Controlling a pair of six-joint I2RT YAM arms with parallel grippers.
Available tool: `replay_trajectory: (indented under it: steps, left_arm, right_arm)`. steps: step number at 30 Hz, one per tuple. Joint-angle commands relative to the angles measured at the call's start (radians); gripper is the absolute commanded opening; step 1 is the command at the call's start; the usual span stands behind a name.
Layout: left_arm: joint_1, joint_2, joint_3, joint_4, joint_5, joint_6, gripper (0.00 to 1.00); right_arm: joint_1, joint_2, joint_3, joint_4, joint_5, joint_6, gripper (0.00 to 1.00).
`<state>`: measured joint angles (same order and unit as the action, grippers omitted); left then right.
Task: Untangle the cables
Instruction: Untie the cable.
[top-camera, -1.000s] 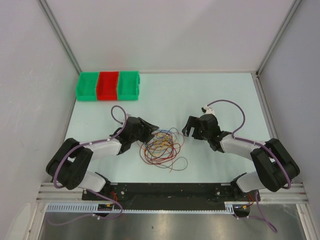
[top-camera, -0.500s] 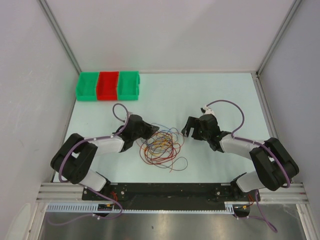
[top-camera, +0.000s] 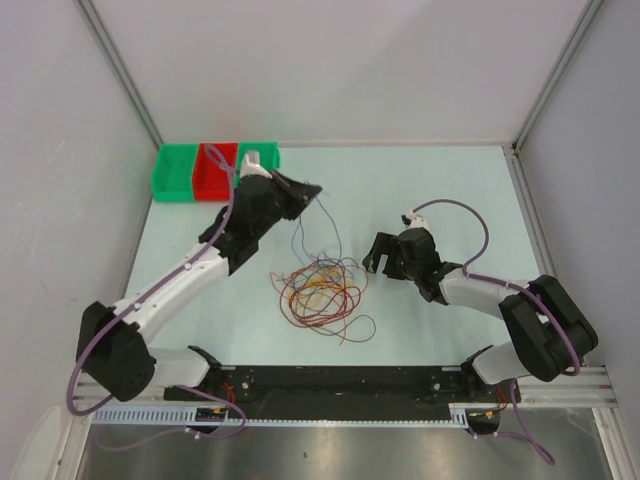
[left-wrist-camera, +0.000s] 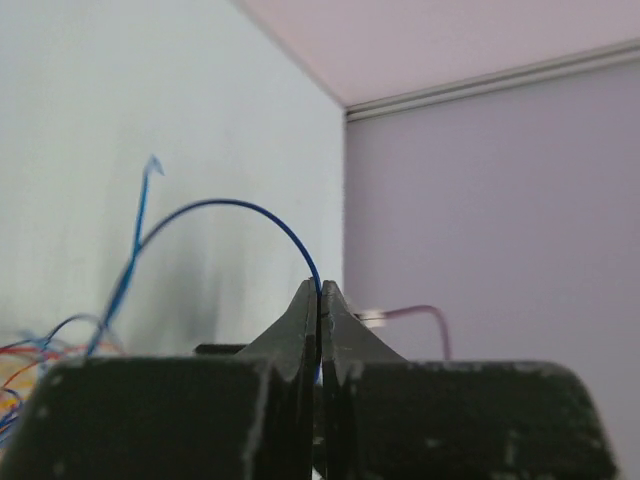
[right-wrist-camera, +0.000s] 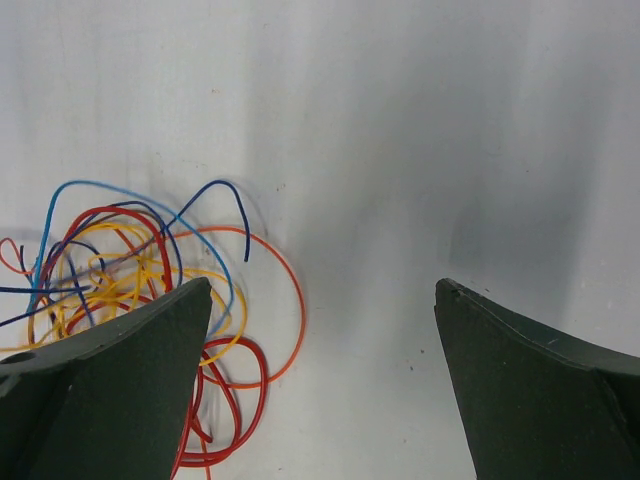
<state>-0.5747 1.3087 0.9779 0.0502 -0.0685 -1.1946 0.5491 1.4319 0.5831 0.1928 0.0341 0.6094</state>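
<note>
The cables (top-camera: 320, 293) lie in a loose tangle of red, orange, yellow and blue loops at the table's middle. My left gripper (top-camera: 311, 190) is raised behind the tangle, near the bins, and is shut on a thin blue cable (top-camera: 330, 228). That cable trails from it down to the pile. In the left wrist view the blue cable (left-wrist-camera: 226, 204) arcs up out of the closed tips of the gripper (left-wrist-camera: 320, 291). My right gripper (top-camera: 376, 259) hovers open just right of the pile. In its own view the gripper (right-wrist-camera: 322, 287) holds nothing, and the cables (right-wrist-camera: 130, 268) lie at lower left.
A row of green, red and green bins (top-camera: 190, 172) stands at the back left, partly covered by the left arm. Grey walls enclose the table on three sides. The arm bases and a rail (top-camera: 330, 385) run along the near edge.
The left gripper shut on a blue cable at the pile's left edge. It then rose and swung back toward the bins, drawing the cable out. The right arm stayed still.
</note>
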Motion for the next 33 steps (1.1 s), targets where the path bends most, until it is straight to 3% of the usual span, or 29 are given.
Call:
replay_trajectory:
  steps: [1,8,14,17,19,22,24,25,27,33]
  left_arm:
    - [-0.010,-0.081,0.209,-0.093,0.025,0.188,0.00]
    - [-0.010,-0.077,0.522,-0.070,0.266,0.231,0.00]
    - [-0.010,-0.071,0.626,0.058,0.513,0.262,0.01]
    - [-0.010,-0.072,0.619,0.068,0.564,0.296,0.00]
    - [-0.010,-0.075,0.598,0.004,0.541,0.340,0.00]
    - [-0.008,-0.115,0.407,-0.093,0.451,0.330,0.00]
    - [-0.007,-0.175,0.290,-0.086,0.333,0.229,0.00]
    - [-0.005,-0.196,0.174,-0.016,0.308,0.196,0.00]
    - [-0.007,-0.238,0.090,0.051,0.267,0.130,0.00]
    - [-0.007,-0.236,0.088,0.048,0.213,0.125,0.00]
  right_arm:
    - [-0.005,-0.004,-0.002,0.027,0.000,-0.007,0.98]
    - [-0.003,-0.008,-0.002,0.022,0.004,-0.002,0.98]
    - [-0.002,-0.016,-0.003,0.016,0.009,0.000,0.98]
    - [-0.001,-0.028,-0.003,0.016,-0.008,-0.013,0.97]
    - [-0.011,-0.048,-0.002,0.020,-0.089,-0.043,0.97]
    - [-0.017,-0.155,-0.002,-0.013,-0.174,-0.059,0.95]
    - [-0.005,-0.279,-0.002,-0.050,-0.175,-0.062,0.96]
    - [0.003,-0.315,-0.002,-0.058,-0.178,-0.072,0.96]
    - [0.032,-0.415,-0.002,-0.073,-0.180,-0.083,0.96]
    - [0.139,-0.469,-0.002,-0.082,-0.152,-0.108,0.91]
